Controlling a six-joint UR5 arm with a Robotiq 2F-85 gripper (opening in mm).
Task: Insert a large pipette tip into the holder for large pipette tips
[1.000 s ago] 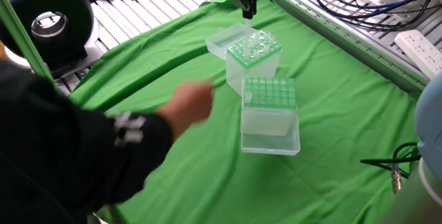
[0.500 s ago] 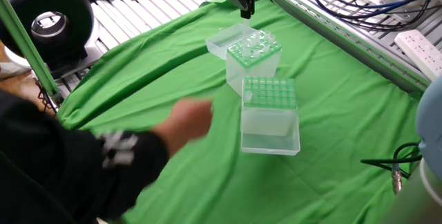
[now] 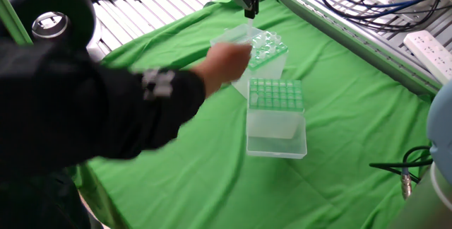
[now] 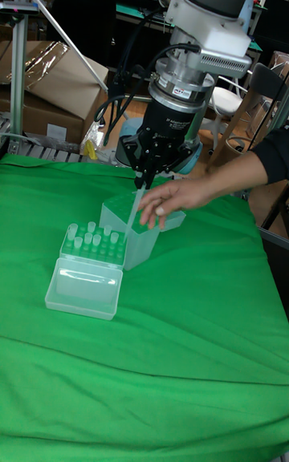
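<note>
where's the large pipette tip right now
In the tall fixed view the large pipette tip hangs from the gripper, slanting down over the rear tip box, just left of a person's hand.

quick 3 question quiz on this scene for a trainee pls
1. True or false: the hand is at the holder.
2. What hangs from the pincer? A) a tip B) a lid C) a cable
3. Fill in: the holder's lid is ___.

Key: 1 false, it is at the hanging tip. 2 A, the tip. 3 open.
</note>
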